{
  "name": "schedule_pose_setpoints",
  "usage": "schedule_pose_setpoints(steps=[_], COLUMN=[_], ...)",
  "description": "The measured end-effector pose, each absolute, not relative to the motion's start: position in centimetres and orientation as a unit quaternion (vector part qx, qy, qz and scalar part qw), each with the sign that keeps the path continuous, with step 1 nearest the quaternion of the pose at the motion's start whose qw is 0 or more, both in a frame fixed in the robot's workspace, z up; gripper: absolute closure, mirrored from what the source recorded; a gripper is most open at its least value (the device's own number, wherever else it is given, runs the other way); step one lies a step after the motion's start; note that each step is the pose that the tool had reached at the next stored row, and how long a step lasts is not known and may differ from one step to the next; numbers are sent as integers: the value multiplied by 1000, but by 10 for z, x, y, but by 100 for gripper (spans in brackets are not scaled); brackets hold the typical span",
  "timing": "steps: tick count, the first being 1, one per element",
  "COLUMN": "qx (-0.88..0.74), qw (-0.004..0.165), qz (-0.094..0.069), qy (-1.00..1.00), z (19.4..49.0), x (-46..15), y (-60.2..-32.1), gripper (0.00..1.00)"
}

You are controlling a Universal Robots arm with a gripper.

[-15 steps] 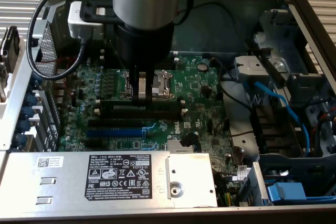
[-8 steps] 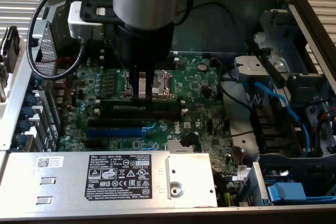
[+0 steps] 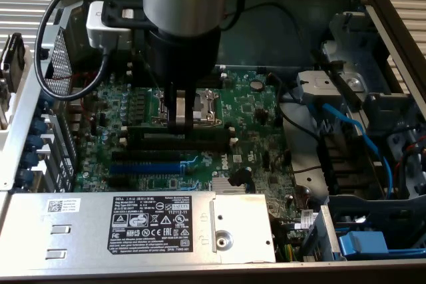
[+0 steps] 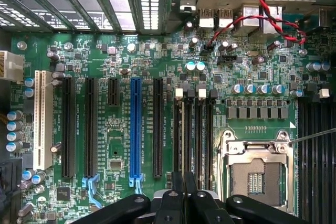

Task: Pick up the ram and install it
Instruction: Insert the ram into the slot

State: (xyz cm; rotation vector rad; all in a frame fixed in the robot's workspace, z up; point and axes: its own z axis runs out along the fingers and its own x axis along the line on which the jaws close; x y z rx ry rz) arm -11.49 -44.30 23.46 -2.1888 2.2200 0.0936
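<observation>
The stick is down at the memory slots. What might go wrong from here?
1. The ram, pinched in the fingers, may be off the line of the black slots; pressing then could bend it.
2. I can't tell whether the white end clips stand open; if not, it won't seat.
3. The open CPU socket lies beside the slots; a sideways slip could hit it.
</observation>
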Motion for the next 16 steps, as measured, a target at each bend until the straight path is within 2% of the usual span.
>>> schedule_pose_setpoints(steps=[16], qx=[-706], qw=[6], qz=[18], qy=[708], z=[234], x=[-116], y=[-438], gripper=[88])
